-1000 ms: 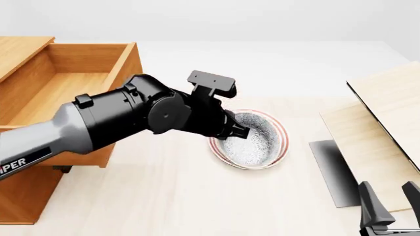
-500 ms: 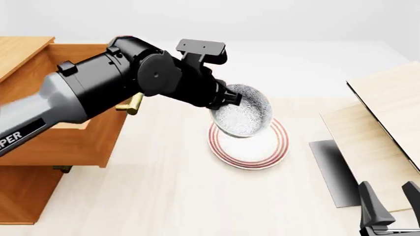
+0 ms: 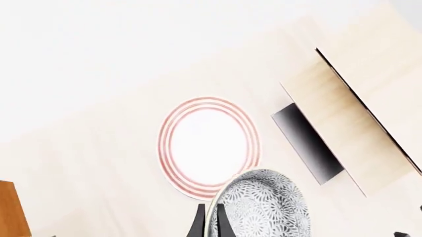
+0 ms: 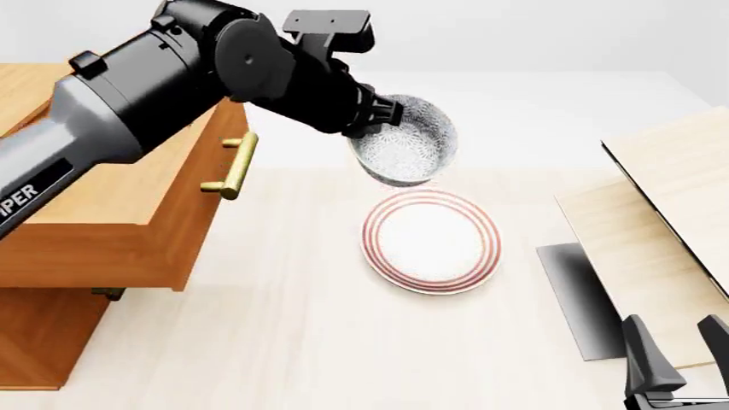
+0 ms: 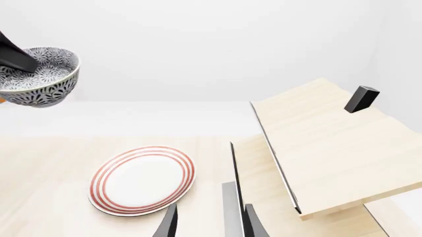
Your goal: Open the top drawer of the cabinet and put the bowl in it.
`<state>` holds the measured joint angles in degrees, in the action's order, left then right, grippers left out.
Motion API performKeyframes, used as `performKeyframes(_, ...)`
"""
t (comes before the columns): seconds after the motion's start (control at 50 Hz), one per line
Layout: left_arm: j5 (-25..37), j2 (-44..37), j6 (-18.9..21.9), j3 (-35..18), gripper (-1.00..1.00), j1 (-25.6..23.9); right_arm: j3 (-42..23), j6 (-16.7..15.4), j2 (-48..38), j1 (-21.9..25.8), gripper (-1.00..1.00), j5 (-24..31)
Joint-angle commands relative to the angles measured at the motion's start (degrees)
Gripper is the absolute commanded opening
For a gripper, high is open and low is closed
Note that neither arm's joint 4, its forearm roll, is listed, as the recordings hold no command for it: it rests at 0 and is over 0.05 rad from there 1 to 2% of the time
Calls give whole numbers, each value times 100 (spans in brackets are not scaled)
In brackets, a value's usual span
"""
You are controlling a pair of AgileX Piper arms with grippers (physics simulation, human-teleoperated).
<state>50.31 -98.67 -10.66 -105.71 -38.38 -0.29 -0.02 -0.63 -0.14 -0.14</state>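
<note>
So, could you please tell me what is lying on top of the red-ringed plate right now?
Nothing: the red-ringed plate is bare. The bowl hangs above it, gripped at the rim by the left end effector.

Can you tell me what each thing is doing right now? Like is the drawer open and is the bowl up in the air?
top drawer: pulled open, nothing visible inside.
bowl: up in the air above the plate, pinched at its rim.
plate: flat on the table, bare.
left gripper: shut on the bowl's rim.
right gripper: fingers apart, holding nothing, low over the table.
pale boards: lying at the table's right side.
</note>
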Motion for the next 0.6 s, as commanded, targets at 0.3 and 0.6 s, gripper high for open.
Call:
performKeyframes(0.3,582,-238,136,-1242,-100,470,5,0,10,2,100,2)
performKeyframes(0.6,781,-230,252,-1495,-100,820,5,1,10,1,100,2)
